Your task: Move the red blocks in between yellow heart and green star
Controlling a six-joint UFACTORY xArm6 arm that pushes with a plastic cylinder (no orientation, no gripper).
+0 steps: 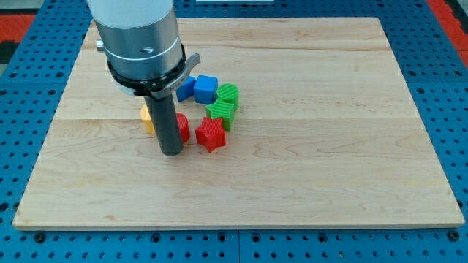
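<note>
My tip [171, 152] rests on the board just below and left of the red cylinder [183, 127], which the rod mostly hides. The red star [210, 134] lies right of the cylinder. The green star [221, 113] sits just above the red star, touching it or nearly so. A yellow block [147, 117], probably the heart, peeks out left of the rod; its shape is hidden. The other yellow block is hidden behind the arm.
A green cylinder [229, 93] lies above the green star. A blue cube [206, 89] and a blue block [186, 89], partly hidden by the arm, lie at the view's top of the cluster. The wooden board [329, 146] stretches right.
</note>
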